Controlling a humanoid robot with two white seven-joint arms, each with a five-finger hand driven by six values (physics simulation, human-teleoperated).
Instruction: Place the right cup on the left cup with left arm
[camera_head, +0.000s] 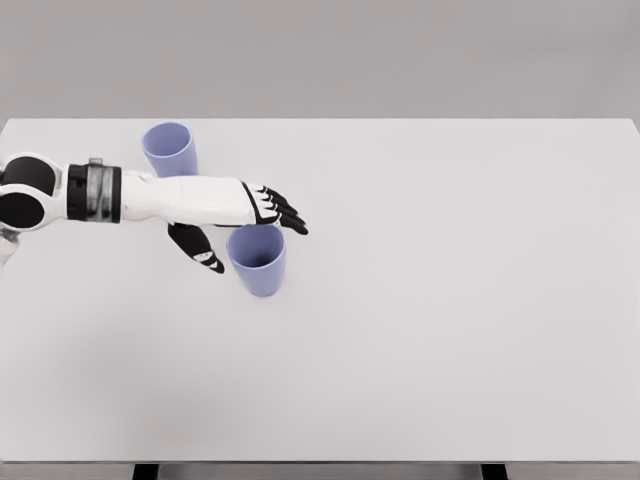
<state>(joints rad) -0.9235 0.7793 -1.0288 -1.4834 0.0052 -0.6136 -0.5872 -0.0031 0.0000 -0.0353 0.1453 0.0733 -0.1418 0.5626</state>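
Observation:
Two lavender cups stand upright on the white table (450, 300). The left cup (170, 149) is near the far edge, just behind my left forearm. The right cup (258, 260) stands nearer the middle. My left hand (250, 238) hovers at the right cup's rim, open: the black fingers (285, 213) stretch over its far edge and the thumb (198, 250) hangs down beside its left wall. Nothing is in the hand. The right arm does not show.
The table's front edge runs along the bottom of the view, with two dark legs (146, 471) beneath it. A plain grey wall (400, 50) stands behind the table.

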